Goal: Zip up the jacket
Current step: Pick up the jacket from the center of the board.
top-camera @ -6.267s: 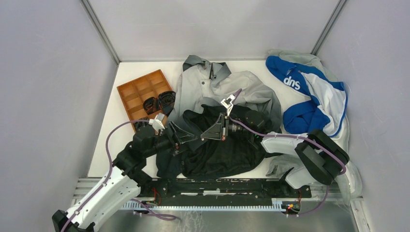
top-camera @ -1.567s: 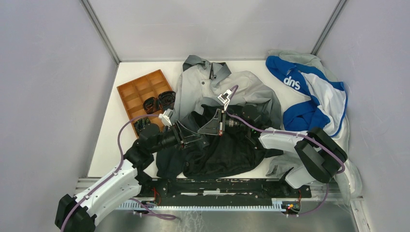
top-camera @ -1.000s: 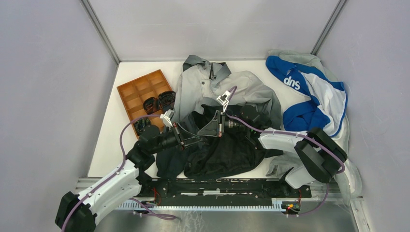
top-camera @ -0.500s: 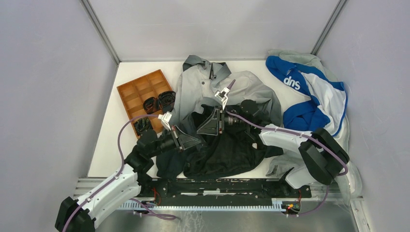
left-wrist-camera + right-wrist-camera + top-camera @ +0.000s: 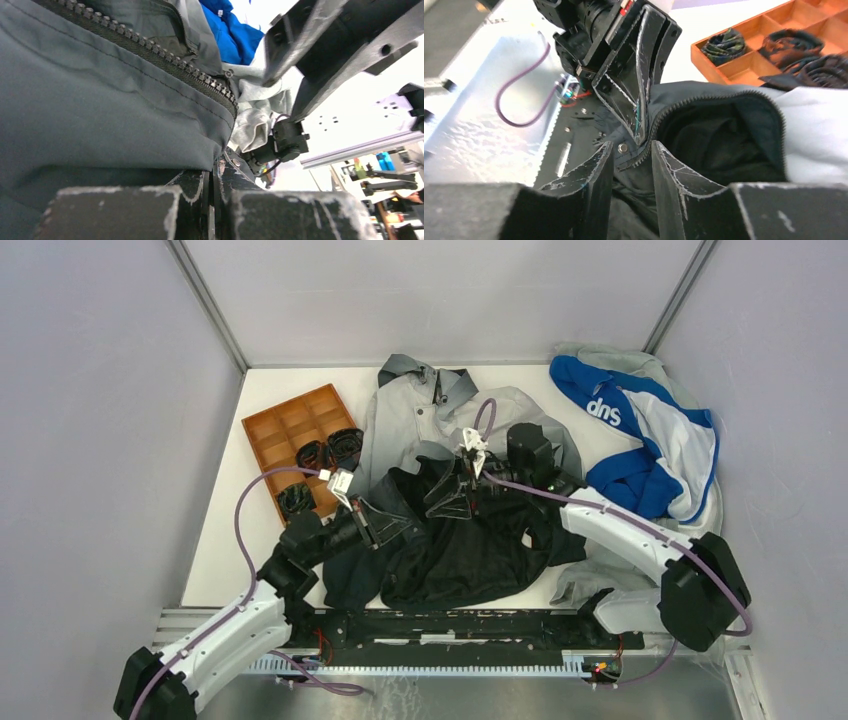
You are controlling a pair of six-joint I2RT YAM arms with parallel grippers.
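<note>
Jacket (image 5: 470, 550) edge is clamped in the left claw (image 5: 639, 132), while the right claw (image 5: 631, 148) stands half-spread.

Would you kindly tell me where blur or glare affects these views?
Top external: evenly lit, sharp. Left wrist: left fingers blurred, background beyond blown out white, zipper on the jacket crisp. Right wrist: right fingers soft, glare on the metal plate at left.

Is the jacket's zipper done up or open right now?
Open: in the right wrist view the jacket shows its zipper teeth spreading apart around dark lining.
</note>
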